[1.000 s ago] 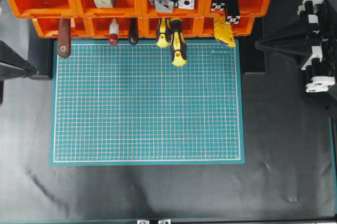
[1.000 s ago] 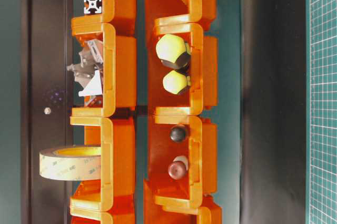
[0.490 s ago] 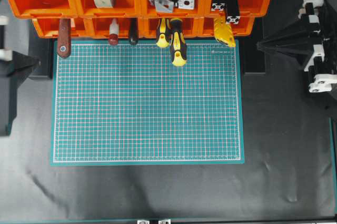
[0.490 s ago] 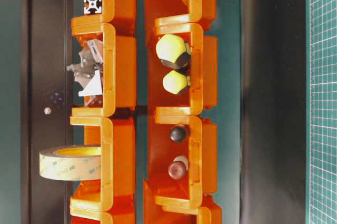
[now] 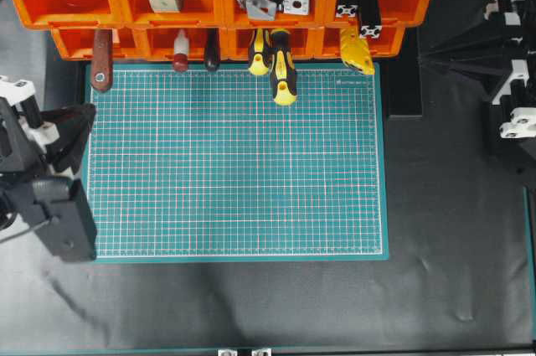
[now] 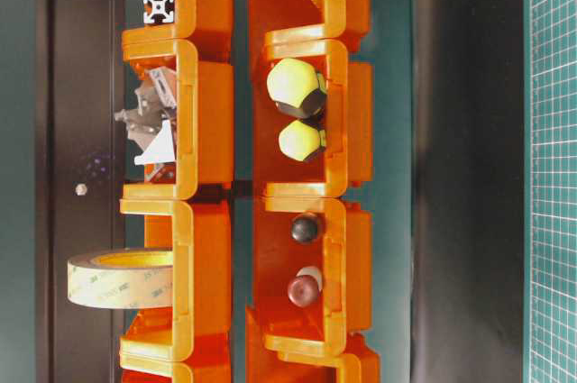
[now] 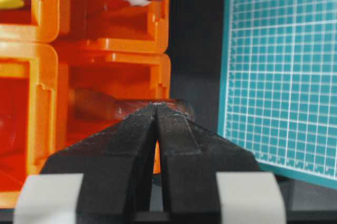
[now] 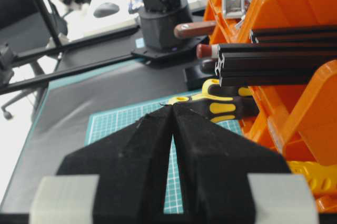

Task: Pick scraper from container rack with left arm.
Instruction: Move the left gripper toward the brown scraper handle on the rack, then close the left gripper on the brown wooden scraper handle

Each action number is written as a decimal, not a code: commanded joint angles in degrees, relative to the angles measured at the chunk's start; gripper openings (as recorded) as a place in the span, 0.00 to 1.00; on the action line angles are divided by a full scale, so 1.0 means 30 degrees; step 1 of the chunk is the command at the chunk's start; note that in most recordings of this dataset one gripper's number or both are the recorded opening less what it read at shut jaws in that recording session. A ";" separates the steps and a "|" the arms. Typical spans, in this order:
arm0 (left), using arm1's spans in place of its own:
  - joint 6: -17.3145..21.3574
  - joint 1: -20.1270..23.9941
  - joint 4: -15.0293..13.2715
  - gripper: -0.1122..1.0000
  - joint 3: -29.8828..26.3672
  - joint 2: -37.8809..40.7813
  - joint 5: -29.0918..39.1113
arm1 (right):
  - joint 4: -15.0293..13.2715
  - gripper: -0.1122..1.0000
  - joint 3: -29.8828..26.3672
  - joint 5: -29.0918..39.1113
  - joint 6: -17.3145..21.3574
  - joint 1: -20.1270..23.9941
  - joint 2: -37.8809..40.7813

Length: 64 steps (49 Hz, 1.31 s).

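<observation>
Scraper (image 5: 101, 61) lies in the container rack's (image 5: 84, 42) lower left bin, handle overhanging. Left gripper (image 7: 157, 109) clenched, empty, just short of it; closed fingers risk nudging the handle deeper.

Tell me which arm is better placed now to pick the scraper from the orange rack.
Left. The left gripper sits just below the scraper at the left end of the container rack, and its wrist view faces the handle. The right gripper rests far across the mat.
</observation>
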 commanded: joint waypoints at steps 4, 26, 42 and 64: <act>-0.1846 -0.0264 0.0234 0.10 0.0791 -0.0117 0.0029 | 0.0059 0.11 -0.0615 0.0439 0.0000 -0.0146 0.0088; -0.1963 -0.0029 0.0234 0.10 0.1816 -0.0439 -0.1611 | 0.0059 0.11 -0.0645 0.0527 0.0029 -0.0264 0.0088; -0.1963 0.0791 0.0176 0.56 0.2373 -0.1113 -0.1436 | 0.0059 0.11 -0.0615 0.0527 0.0059 -0.0352 0.0088; -0.0967 0.3252 0.0176 0.92 0.3574 -0.1055 -0.5771 | 0.0059 0.11 -0.0615 0.0527 0.0029 -0.0586 0.0029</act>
